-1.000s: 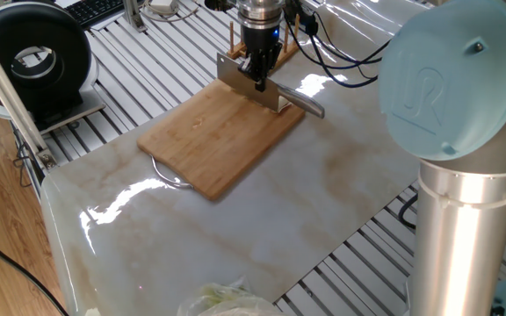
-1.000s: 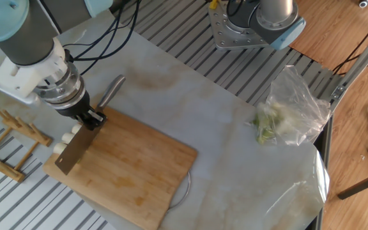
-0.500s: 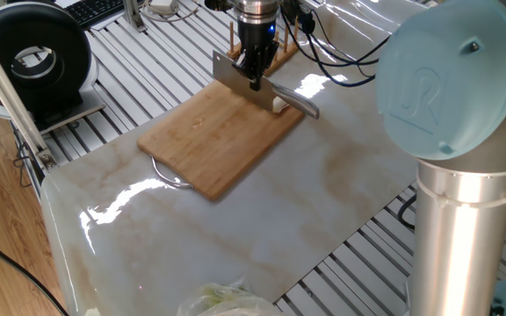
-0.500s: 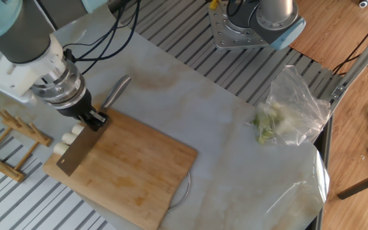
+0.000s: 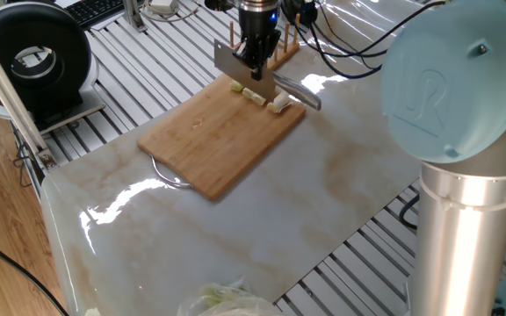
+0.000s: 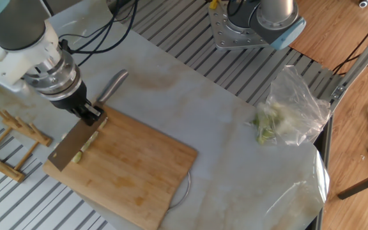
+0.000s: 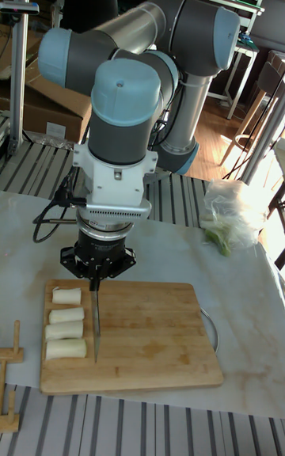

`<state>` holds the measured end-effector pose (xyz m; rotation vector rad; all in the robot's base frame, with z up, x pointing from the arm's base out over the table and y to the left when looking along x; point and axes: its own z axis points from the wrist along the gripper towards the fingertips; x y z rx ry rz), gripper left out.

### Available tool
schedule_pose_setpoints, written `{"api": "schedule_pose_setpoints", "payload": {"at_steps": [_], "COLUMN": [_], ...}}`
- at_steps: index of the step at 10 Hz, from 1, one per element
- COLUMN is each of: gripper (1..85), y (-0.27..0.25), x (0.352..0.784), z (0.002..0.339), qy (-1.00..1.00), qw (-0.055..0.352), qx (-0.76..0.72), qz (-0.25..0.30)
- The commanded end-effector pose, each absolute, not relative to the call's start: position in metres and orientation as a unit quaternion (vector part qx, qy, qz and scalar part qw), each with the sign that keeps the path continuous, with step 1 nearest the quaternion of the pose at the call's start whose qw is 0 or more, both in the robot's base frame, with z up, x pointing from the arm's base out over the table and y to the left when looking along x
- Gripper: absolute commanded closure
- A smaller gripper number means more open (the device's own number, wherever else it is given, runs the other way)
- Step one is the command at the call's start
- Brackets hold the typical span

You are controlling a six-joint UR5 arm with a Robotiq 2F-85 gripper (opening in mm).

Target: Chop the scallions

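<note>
I am seeing the scallions (image 7: 66, 326) lying as four short, thick, cream-white cylinders in a row along the left edge of the cutting board (image 7: 150, 345), one behind the other. Each chunk is lying on its side with its long axis running across the board's width, cut ends facing left and right, and the nearest one is showing a faint yellowish tint. The board is a rectangular slab of light bamboo, sitting on the glossy, marble-patterned surface (image 5: 262, 219). My pincer (image 7: 96, 282) is clamping shut on the knife (image 7: 96, 321) by its spine, the flat steel blade hanging edge-down just right of the chunks, its grey metal handle (image 6: 112, 86) sticking out past the board's edge.
</note>
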<state>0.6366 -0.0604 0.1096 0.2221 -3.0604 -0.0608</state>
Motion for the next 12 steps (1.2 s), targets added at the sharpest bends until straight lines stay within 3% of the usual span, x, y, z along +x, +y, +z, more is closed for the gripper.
{"api": "schedule_pose_setpoints", "payload": {"at_steps": [1,3,6,12], "gripper": [84.3,84.3,84.7,84.7], "y": [-0.073,-0.076,-0.051,-0.077], "x": [0.641,0.643,0.635,0.64], "z": [0.12,0.126,0.13,0.128], "qy": [-0.997,-0.997,-0.998,-0.996], "qw": [0.028,0.027,0.045,0.05], "qx": [0.068,0.069,0.047,0.071], "qz": [0.005,0.018,-0.012,0.007]}}
